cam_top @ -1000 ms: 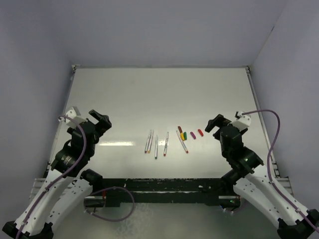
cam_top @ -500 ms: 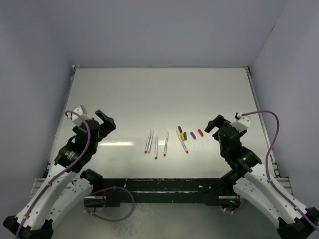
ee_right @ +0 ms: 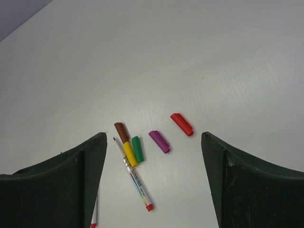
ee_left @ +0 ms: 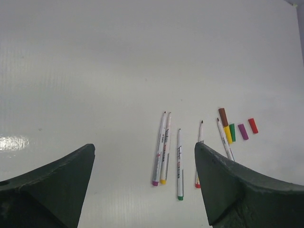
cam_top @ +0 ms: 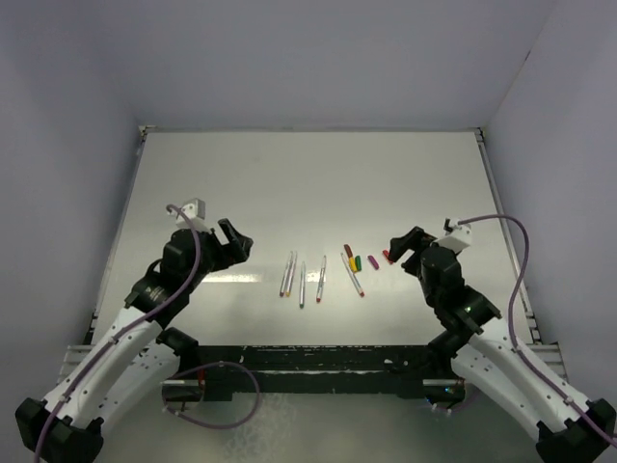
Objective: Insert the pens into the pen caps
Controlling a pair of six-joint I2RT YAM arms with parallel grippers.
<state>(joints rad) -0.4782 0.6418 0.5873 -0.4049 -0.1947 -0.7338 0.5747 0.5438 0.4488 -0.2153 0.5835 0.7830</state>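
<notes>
White table (cam_top: 308, 183) carries five silver-grey marker pens (ee_left: 179, 164) midway between its left and right edges, nearer the near edge than the far one. Four lie in a loose row pointing away from the near edge, the two leftmost touching along their length. The fifth pen (ee_right: 134, 176) lies slanted to their right, against the yellow cap (ee_right: 129, 153). The dark brown-red cap (ee_right: 121, 132) sits end to end with the yellow one, and the green cap (ee_right: 137, 148) lies alongside the yellow. The magenta cap (ee_right: 159, 141) and red cap (ee_right: 182, 124) lie apart, further right. The left gripper (cam_top: 234, 241) hangs left of the pens, well apart from them, fingers spread wide and holding nothing. The right gripper (cam_top: 397, 246) hangs near the red cap, fingers likewise spread and empty.
</notes>
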